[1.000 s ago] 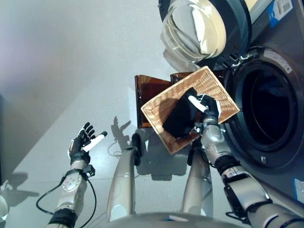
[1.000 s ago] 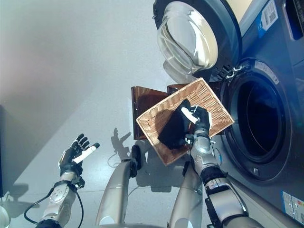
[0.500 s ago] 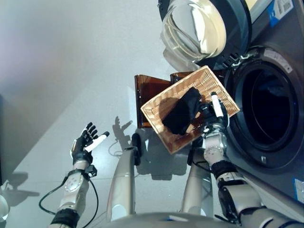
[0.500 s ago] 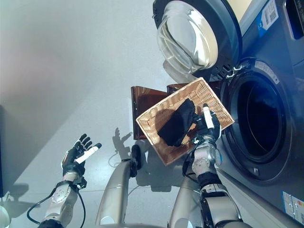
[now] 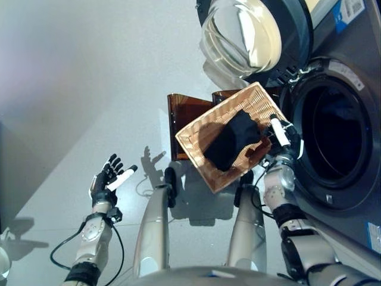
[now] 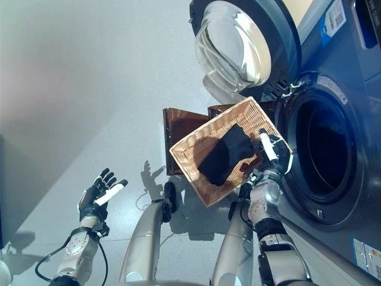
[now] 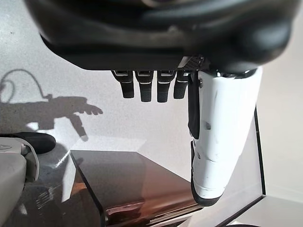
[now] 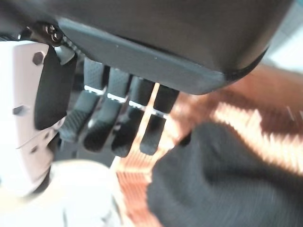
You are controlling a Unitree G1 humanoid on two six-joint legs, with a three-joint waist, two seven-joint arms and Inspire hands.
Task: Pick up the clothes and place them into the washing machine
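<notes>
A black cloth (image 5: 235,142) lies bunched in a wicker basket (image 5: 195,132) that stands tilted on a brown see-through stand (image 5: 181,114). My right hand (image 5: 283,145) is at the basket's right edge, between the cloth and the washing machine's round opening (image 5: 339,143). In the right wrist view its fingers (image 8: 113,120) are curled and nearly closed, with the cloth (image 8: 222,179) just past them and nothing held. My left hand (image 5: 109,179) is raised low on the left, open and empty, its fingers (image 7: 147,85) straight.
The washer's glass door (image 5: 244,36) stands swung open above the basket. The machine's dark front (image 5: 357,77) fills the right side. Grey floor (image 5: 89,71) stretches to the left.
My right hand has moved right, from over the cloth to the basket's right edge by the drum. The cloth has shifted right and bunched up. The left hand has barely moved.
</notes>
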